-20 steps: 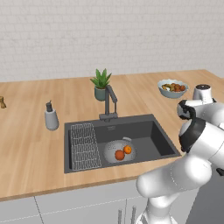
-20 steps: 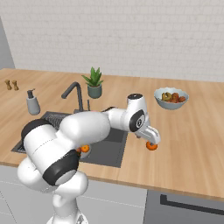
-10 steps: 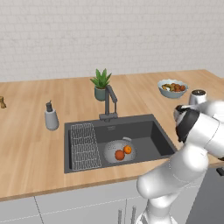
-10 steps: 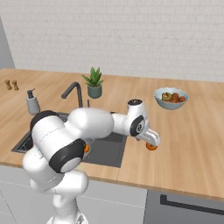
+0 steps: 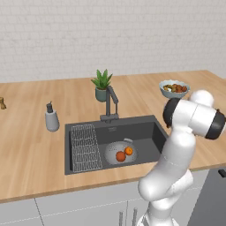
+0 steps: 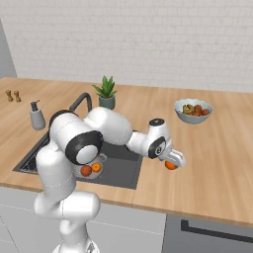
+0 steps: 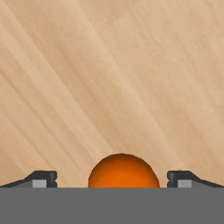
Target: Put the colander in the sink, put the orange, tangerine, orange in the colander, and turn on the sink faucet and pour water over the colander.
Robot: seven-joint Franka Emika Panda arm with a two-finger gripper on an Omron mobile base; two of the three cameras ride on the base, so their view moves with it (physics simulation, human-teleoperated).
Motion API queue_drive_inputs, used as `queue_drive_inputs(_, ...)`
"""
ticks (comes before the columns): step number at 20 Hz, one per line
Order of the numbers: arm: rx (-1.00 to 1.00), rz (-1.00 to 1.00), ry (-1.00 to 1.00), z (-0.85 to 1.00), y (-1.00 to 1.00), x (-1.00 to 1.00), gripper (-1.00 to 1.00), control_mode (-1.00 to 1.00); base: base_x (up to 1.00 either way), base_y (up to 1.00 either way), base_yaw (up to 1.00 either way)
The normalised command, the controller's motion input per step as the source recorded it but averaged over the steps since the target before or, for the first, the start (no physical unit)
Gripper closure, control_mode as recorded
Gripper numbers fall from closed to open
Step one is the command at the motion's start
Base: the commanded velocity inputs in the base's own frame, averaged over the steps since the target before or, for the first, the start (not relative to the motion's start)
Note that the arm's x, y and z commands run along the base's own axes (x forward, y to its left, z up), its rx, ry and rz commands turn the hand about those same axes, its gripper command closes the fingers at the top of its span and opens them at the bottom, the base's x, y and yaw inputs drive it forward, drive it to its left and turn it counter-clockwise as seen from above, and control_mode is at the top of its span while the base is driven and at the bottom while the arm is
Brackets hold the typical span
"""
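The grey colander (image 5: 114,150) sits in the dark sink (image 5: 145,130) with two orange fruits (image 5: 120,156) in it; it also appears in the right base view as the colander (image 6: 101,160) with its fruits (image 6: 86,170). A third orange fruit (image 7: 124,171) lies on the wooden counter to the right of the sink. My gripper (image 6: 173,160) is low over this fruit (image 6: 170,165), open, with a fingertip (image 7: 43,179) on each side and neither touching it. The sink faucet (image 5: 109,103) stands behind the basin. No water is in view.
A pale bowl of mixed fruit (image 6: 193,109) stands at the back right. A potted plant (image 5: 102,86) is behind the faucet and a soap dispenser (image 5: 51,118) is left of the sink. A wire rack (image 5: 84,148) fills the sink's left end.
The arm's elbow has swung towards the sink and the hand has dropped slightly over the fruit on the counter. The jaws have stayed wide.
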Motion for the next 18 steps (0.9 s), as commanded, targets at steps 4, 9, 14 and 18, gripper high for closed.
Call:
queue_drive_inputs(4,0.0,0.0,0.0,-0.31,-0.16,0.32,-1.0,-1.0,0.0,0.0,0.0)
queue_drive_inputs(9,0.0,0.0,0.0,-0.31,-0.16,0.27,-1.0,-1.0,0.0,0.0,0.0)
queue_drive_inputs(14,0.0,0.0,0.0,-0.21,-0.11,0.02,1.0,-1.0,0.0,0.0,0.0)
queue_drive_inputs(18,0.07,0.0,-0.06,-0.03,-0.02,-0.06,1.0,-1.0,0.0,0.0,0.0)
